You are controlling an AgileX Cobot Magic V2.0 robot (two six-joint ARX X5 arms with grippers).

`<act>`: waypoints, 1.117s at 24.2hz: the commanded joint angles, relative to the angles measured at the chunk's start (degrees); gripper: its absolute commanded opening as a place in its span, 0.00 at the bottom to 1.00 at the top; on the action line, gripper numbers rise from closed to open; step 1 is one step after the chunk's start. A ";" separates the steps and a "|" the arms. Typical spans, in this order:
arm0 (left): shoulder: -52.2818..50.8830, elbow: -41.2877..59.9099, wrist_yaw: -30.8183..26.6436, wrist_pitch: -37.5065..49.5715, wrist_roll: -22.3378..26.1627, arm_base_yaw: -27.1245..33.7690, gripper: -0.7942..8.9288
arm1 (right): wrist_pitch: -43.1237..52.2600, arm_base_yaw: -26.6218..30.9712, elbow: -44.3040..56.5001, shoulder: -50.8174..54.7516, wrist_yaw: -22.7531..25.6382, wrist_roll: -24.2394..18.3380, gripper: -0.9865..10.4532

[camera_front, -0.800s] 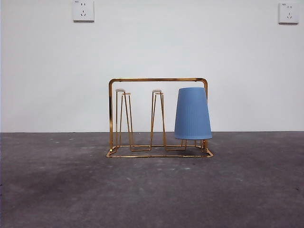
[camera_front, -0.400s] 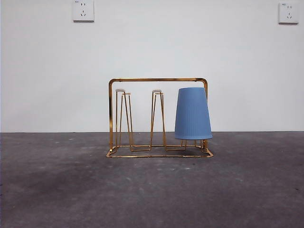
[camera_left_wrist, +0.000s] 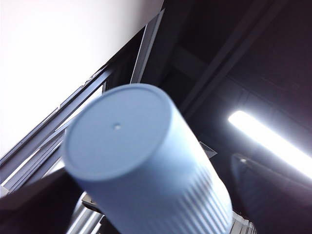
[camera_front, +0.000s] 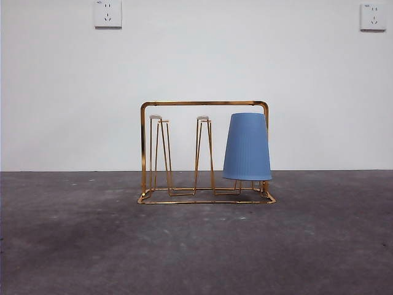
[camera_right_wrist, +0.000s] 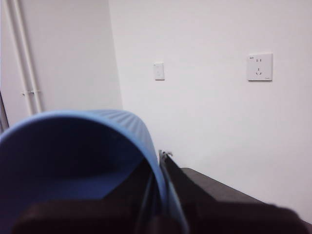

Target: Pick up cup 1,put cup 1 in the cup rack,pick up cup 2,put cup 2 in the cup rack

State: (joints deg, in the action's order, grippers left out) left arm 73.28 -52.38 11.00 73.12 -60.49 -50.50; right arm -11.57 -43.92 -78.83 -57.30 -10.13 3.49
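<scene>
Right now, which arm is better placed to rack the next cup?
Probably left: the left gripper is open around the cup's wall; the right gripper pinches the same cup's rim.

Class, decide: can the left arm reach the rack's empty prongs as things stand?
Probably yes. The cup rack has two bare prongs, open from above; the hung cup fills only the third. The left gripper holds no cup yet.

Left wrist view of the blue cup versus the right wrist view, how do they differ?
The left view shows the cup's closed flat base; the right view shows the same cup's open mouth. The left gripper flanks the cup's wall; the right gripper pinches the same cup's rim. The cup is blue and ribbed.
</scene>
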 commanded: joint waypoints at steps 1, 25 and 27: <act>0.02 0.11 0.26 1.51 0.79 0.00 0.23 | -0.52 -0.02 0.28 -0.31 0.48 0.42 0.08; -0.13 0.11 -0.31 1.51 1.22 0.63 0.07 | -13.05 0.00 0.28 0.50 0.46 0.33 0.23; -0.17 0.11 -0.07 1.46 1.18 1.27 0.07 | -14.38 0.00 0.28 1.16 0.48 0.28 0.23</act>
State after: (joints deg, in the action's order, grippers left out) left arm 73.47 -52.38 10.70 72.88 -59.79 -49.45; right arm -25.56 -44.07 -79.18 -56.47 -10.31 3.81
